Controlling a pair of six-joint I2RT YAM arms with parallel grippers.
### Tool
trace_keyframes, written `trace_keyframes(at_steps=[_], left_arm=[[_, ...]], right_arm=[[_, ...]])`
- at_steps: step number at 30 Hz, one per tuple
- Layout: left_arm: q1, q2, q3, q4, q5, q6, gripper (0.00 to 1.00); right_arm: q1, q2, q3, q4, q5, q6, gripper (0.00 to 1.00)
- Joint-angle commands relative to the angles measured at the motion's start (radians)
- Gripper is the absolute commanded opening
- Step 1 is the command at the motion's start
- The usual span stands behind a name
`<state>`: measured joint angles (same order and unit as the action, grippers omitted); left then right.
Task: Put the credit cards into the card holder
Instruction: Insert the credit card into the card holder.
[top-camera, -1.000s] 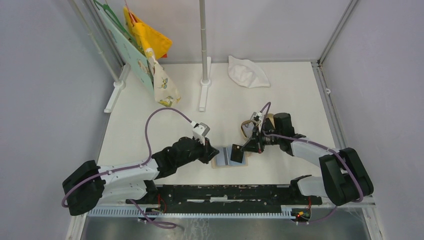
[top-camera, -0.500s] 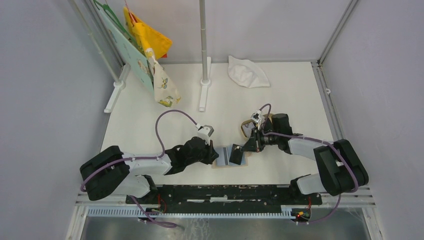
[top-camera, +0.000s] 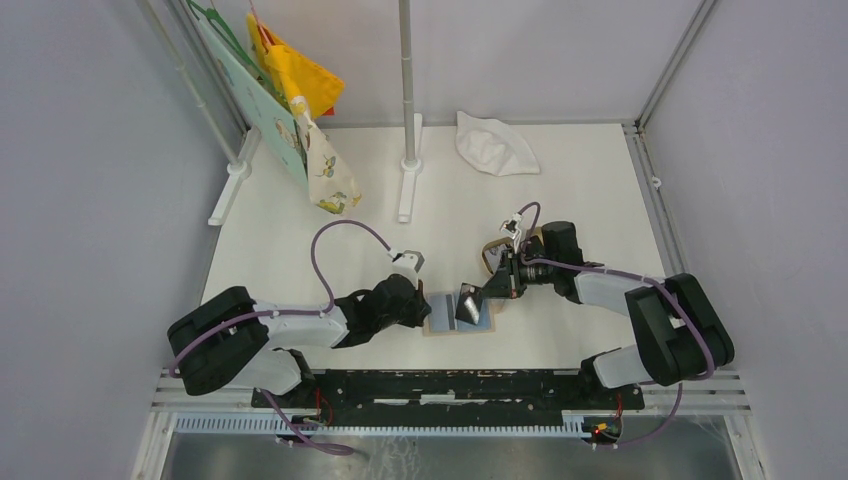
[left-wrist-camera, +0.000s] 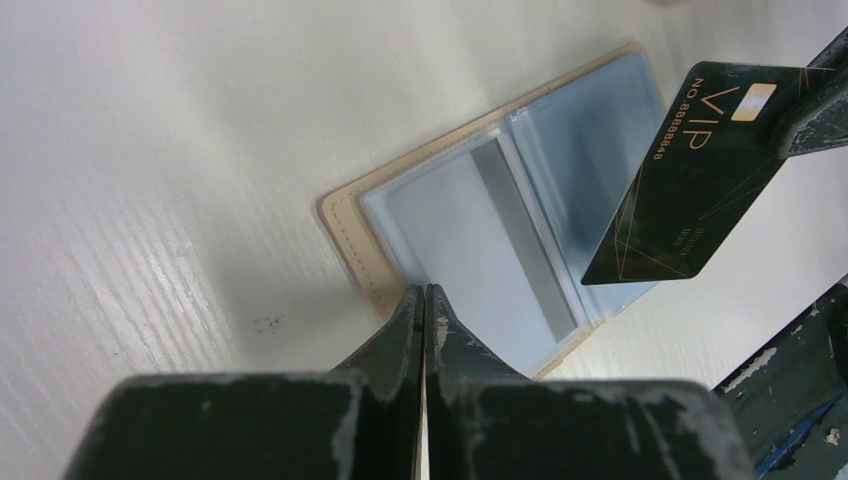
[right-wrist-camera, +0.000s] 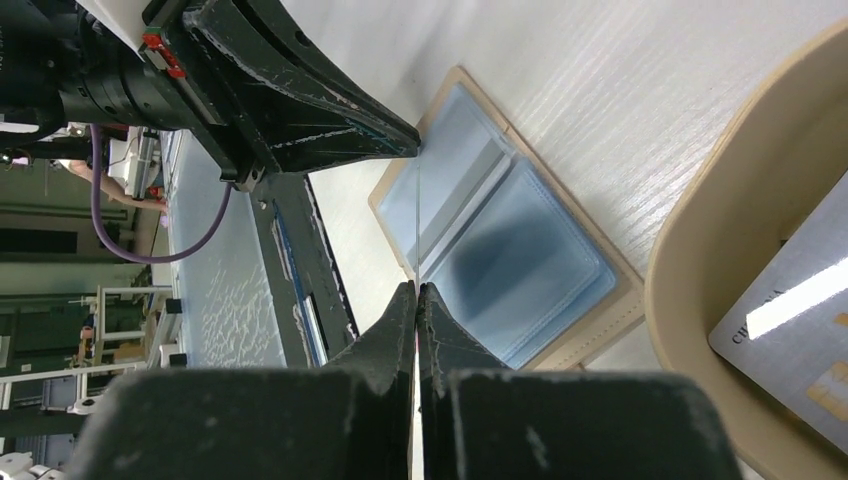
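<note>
White worktop (top-camera: 300, 230). Far-left corner: yellow cloth (top-camera: 300, 75) and a patterned bag (top-camera: 330, 170) hang off a rack. Just right of them an upright pole (top-camera: 407, 80) stands on its base near the far edge. Left gripper (left-wrist-camera: 422, 300) is low over the near-middle of the worktop with its jaws fully together. The tips press on the left edge of the card holder (left-wrist-camera: 470, 230), at the rim of the blue lining; can't tell if any lining is pinched between them. The card holder lies open and flat near the near edge, between the two grippers, light blue pockets up and the beige border showing around them. Black credit card (left-wrist-camera: 690, 175), gold "VIP" print, hangs tilted over the holder's right half, lower corner close to the pocket; can't tell if it touches. Right gripper (right-wrist-camera: 417, 290) comes in from the right, jaws clamped on that card's upper end. The card shows edge-on between the fingers in the right wrist view. Just right of the holder, toward the far side, is a tan tray (right-wrist-camera: 700, 260), close beside the holder. A grey credit card (right-wrist-camera: 800, 320) lies inside it. White cloth (top-camera: 495, 145) sits crumpled by the far edge, right of the pole, well apart from the rest.
</note>
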<state>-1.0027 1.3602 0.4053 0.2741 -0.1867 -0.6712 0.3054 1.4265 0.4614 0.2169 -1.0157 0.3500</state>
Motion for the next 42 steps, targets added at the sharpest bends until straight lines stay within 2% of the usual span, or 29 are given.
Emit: trace_keyframes(at_steps=[1, 10, 35, 42], left_arm=[[0.002, -0.001, 0.029, -0.009, -0.054, -0.028, 0.02], [0.003, 0.001, 0.031, -0.005, -0.042, -0.02, 0.02], [0.003, 0.064, 0.055, 0.015, -0.015, 0.011, 0.02], [0.003, 0.088, 0.071, 0.019, -0.003, 0.024, 0.02]], right_arm=[[-0.001, 0.022, 0.023, 0.035, 0.0, 0.016, 0.0], [0.008, 0.07, 0.03, 0.02, 0.039, 0.013, 0.0], [0.046, 0.098, 0.082, -0.158, 0.27, -0.077, 0.0], [0.062, 0.123, 0.103, -0.196, 0.261, -0.092, 0.0]])
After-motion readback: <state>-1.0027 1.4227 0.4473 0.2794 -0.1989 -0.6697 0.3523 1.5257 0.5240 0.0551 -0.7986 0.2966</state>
